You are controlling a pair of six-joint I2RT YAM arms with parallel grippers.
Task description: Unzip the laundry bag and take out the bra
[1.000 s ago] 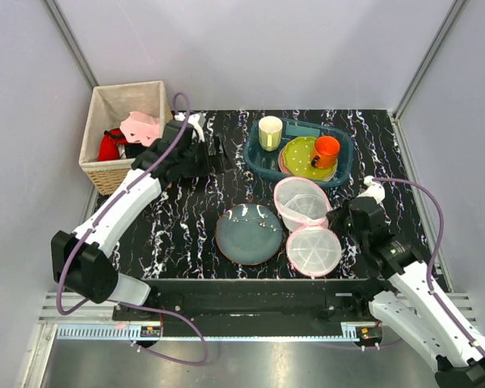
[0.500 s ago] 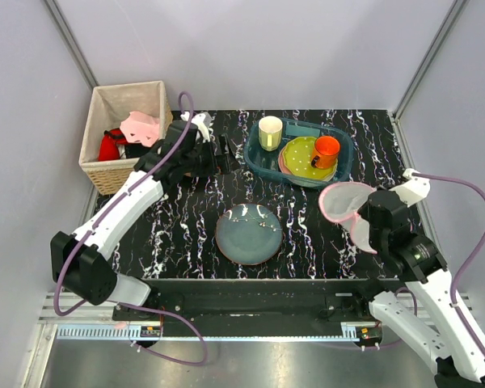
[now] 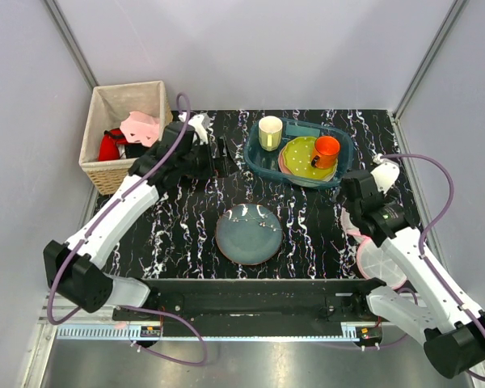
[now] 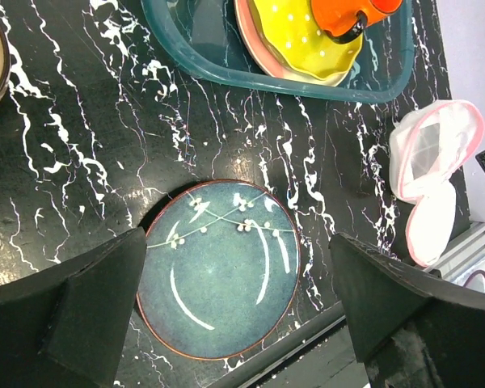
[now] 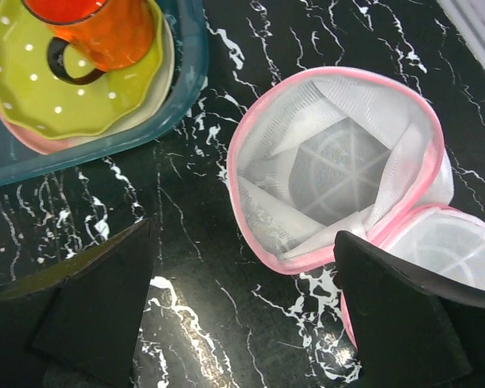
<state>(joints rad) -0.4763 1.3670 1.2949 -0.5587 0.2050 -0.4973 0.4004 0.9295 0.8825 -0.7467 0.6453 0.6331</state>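
Observation:
The laundry bag (image 5: 339,166), white mesh with pink zip trim, lies unzipped on the black marbled table, its lid (image 5: 449,246) flapped open beside it. Only white mesh shows inside. From above, my right arm covers part of the laundry bag (image 3: 380,263) at the table's front right. My right gripper (image 5: 242,323) hangs open just above and left of it, touching nothing. The bra (image 3: 137,127), pink and red fabric, lies in the wicker basket (image 3: 97,174) at the back left. My left gripper (image 3: 225,156) is open and empty over the table, between the basket and the teal tray.
A teal tray (image 3: 263,162) at the back holds a cream cup (image 3: 270,132), a yellow-green plate (image 3: 299,153) and an orange mug (image 3: 326,149). A blue-grey plate (image 3: 249,234) sits front centre. The table's right edge runs close beside the bag.
My right gripper swung the bag off to the right, then opened and let it drop at the front right. My left gripper has edged a little to the right.

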